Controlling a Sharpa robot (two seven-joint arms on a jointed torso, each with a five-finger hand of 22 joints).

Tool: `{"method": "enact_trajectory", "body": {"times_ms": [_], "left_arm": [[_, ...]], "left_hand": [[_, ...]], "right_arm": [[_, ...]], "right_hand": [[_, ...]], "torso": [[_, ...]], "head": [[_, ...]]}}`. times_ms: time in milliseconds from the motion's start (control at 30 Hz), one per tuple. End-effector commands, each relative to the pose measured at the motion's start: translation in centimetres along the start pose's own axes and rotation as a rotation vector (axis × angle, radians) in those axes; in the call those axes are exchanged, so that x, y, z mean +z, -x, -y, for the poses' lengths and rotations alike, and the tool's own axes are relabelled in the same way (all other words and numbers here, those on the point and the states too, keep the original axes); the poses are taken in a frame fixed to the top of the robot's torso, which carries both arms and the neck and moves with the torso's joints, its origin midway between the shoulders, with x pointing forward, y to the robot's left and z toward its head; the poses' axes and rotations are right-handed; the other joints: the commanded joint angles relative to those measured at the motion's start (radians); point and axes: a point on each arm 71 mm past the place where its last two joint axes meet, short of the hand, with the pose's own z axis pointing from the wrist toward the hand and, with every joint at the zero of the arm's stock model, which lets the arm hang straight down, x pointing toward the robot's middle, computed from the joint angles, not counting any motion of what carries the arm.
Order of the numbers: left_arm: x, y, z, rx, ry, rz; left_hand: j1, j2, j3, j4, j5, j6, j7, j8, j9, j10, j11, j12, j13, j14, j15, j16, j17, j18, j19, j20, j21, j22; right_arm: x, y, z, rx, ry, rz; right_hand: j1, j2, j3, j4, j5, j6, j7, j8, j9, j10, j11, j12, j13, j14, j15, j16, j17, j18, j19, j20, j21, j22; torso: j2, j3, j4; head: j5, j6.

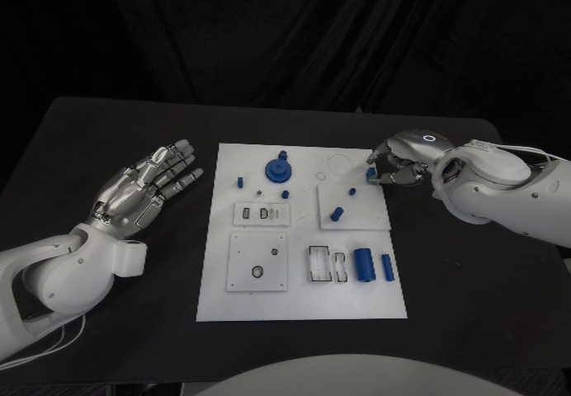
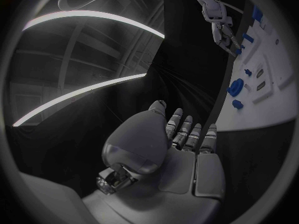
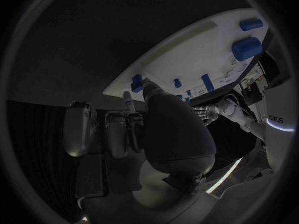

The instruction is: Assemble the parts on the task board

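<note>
The white task board (image 1: 304, 301) lies in the middle of the black table. A round blue part (image 1: 279, 171) stands near its far edge, small blue pegs (image 1: 337, 214) stand in the raised plates, and two blue cylinders (image 1: 364, 266) lie at the near right. My right hand (image 1: 400, 163) is at the board's far right corner, thumb and a finger pinching a small blue part (image 1: 372, 173); the right wrist view shows this part (image 3: 136, 82) at the board's edge (image 3: 187, 50). My left hand (image 1: 145, 186) hovers left of the board, fingers spread, holding nothing. The left wrist view shows its palm (image 2: 181, 149) and the board (image 2: 274, 104).
Raised white plates with slots and holes (image 1: 260, 261) sit on the board. Bare black table (image 1: 476, 272) surrounds it on all sides. A dark curtain hangs behind the table.
</note>
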Motion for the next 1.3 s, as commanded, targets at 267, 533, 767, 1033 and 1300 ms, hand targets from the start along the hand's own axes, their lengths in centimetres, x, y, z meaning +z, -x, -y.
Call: {"method": "enact_trajectory", "body": {"times_ms": [267,533,767,1033,1300], "left_arm": [[0.0,-0.1,0.2,-0.011,-0.025,-0.018],[0.0,-0.1,0.2,-0.011,-0.023,-0.018],[0.0,0.0,0.2,-0.01,-0.022,-0.017],[0.0,0.1,0.2,-0.009,-0.02,-0.014],[0.0,0.0,0.1,-0.008,-0.017,-0.014]], "left_hand": [[0.01,-0.003,0.005,0.001,0.007,0.0,0.001,0.002,0.0,0.002,0.007,0.004,0.001,0.0,0.005,0.006,0.001,0.013,0.001,0.008,0.005,0.001],[0.01,-0.003,0.005,0.001,0.007,0.0,0.001,0.002,0.0,0.002,0.007,0.004,0.001,0.0,0.005,0.006,0.001,0.013,0.001,0.008,0.005,0.001],[0.01,-0.003,0.006,0.0,0.007,-0.002,0.001,0.002,0.0,0.001,0.008,0.003,0.0,-0.001,0.006,0.006,0.0,0.012,0.0,0.008,0.005,0.001],[0.01,-0.003,0.007,-0.001,0.007,-0.003,0.002,0.002,0.0,0.0,0.008,0.001,0.0,-0.001,0.006,0.006,0.0,0.012,0.0,0.008,0.005,0.001],[0.01,-0.003,0.007,-0.001,0.007,-0.003,0.002,0.002,0.0,0.0,0.008,0.001,0.0,-0.001,0.006,0.006,0.0,0.012,0.0,0.008,0.005,0.001]], "right_arm": [[0.2,-0.9,-0.2,0.001,0.007,-0.012],[0.2,-1.0,-0.3,0.006,0.021,0.008],[0.1,-0.8,-0.4,0.014,0.025,0.052],[-0.3,0.4,-1.1,0.039,0.051,0.151],[-0.2,3.3,-5.4,0.074,0.157,0.205]], "right_hand": [[0.024,0.004,-0.001,-0.011,0.047,0.062,0.0,0.035,0.017,0.104,-0.001,0.003,0.263,0.107,-0.003,0.003,0.263,0.015,-0.006,0.002,-0.008,0.191],[0.055,0.017,-0.004,-0.042,0.112,0.178,-0.022,0.122,0.109,0.104,-0.018,0.003,0.263,0.107,-0.015,0.003,0.263,0.016,-0.006,-0.01,-0.015,0.19],[0.079,0.036,-0.001,-0.07,0.14,0.185,-0.041,0.198,0.231,0.104,-0.032,0.003,0.263,0.107,-0.029,0.003,0.263,0.016,-0.005,-0.022,-0.019,0.19],[0.092,0.043,0.008,-0.076,0.162,0.168,-0.041,0.223,0.275,0.104,-0.028,0.003,0.263,0.107,-0.027,0.003,0.263,0.016,-0.006,-0.022,-0.024,0.189],[0.093,0.042,0.012,-0.076,0.187,0.151,-0.036,0.229,0.295,0.104,-0.022,0.003,0.263,0.107,-0.023,0.003,0.263,0.016,-0.006,-0.019,-0.025,0.189]], "torso": [[0.0,0.0006,-0.0025],[0.001,0.0009,0.0005],[0.0,0.0009,-0.0006],[0.001,0.0016,-0.0024],[0.0,0.0015,-0.0022]], "head": [[0.009,-0.004],[0.007,-0.007],[0.009,-0.009],[0.019,-0.009],[0.022,-0.011]]}}
